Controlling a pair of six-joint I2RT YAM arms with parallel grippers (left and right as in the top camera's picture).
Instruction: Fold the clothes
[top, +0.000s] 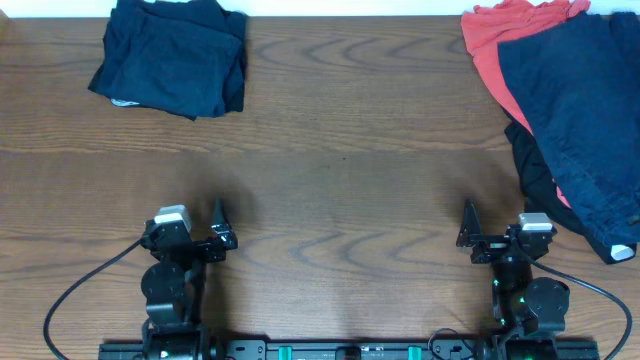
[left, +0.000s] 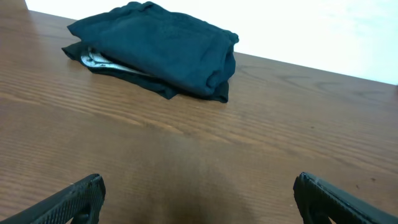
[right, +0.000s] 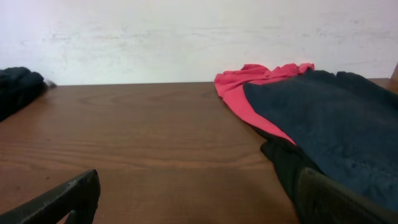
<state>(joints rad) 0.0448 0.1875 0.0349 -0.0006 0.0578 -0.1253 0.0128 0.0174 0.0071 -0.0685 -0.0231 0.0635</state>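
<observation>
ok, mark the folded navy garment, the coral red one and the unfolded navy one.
folded navy garment (top: 170, 55): overhead, middle of its top layer.
coral red garment (top: 482, 45): overhead, exposed left part.
unfolded navy garment (top: 580, 110): overhead, centre of the cloth.

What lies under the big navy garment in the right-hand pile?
Beneath the navy garment, a coral red garment shows at its far and left edges, and a black garment pokes out nearer the robot. How far either runs beneath, or anything else there, is covered.
</observation>
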